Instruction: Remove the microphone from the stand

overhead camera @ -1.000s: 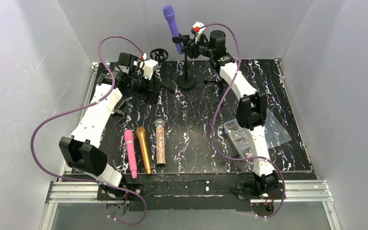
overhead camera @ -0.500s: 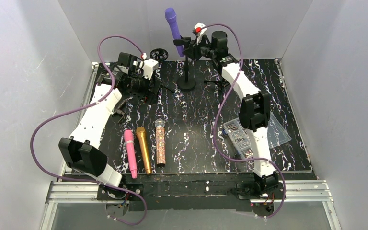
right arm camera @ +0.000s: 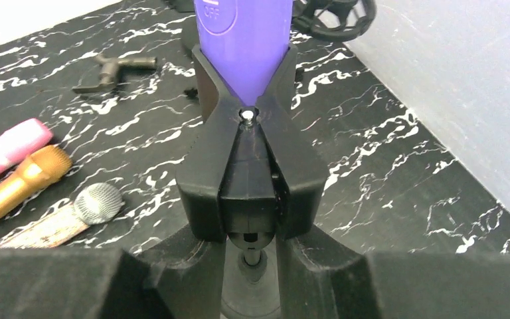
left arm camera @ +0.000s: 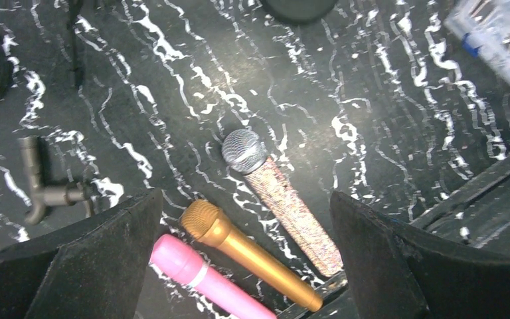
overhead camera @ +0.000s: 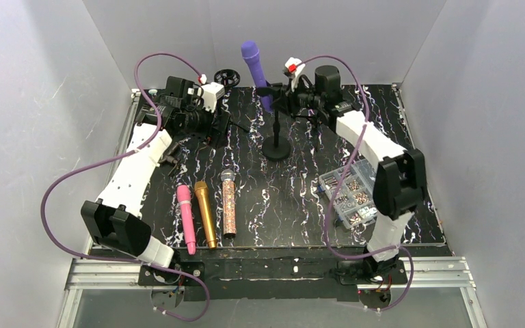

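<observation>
A purple microphone (overhead camera: pixel 253 63) leans up and left in the black clip (right arm camera: pixel 249 166) of a small stand, whose round base (overhead camera: pixel 277 147) rests on the marbled mat. In the right wrist view the purple body (right arm camera: pixel 242 33) is wedged into the clip's fork. My right gripper (overhead camera: pixel 284 102) reaches the clip from the right and is shut on the clip's lower end (right arm camera: pixel 251 246), above the pole. My left gripper (overhead camera: pixel 212 126) hovers at the back left, wide open (left arm camera: pixel 244 219), with nothing between its fingers.
Pink (overhead camera: pixel 186 219), gold (overhead camera: pixel 205 213) and glittery (overhead camera: pixel 229 203) microphones lie side by side at the front left. A clear box of small parts (overhead camera: pixel 352 195) sits by the right arm. A grey elbow fitting (left arm camera: pixel 40 189) lies near the left gripper. White walls enclose the mat.
The right jaws have closed further on the clip, and the arm has dragged the stand with the purple microphone nearer and to the right. The left arm has barely moved.
</observation>
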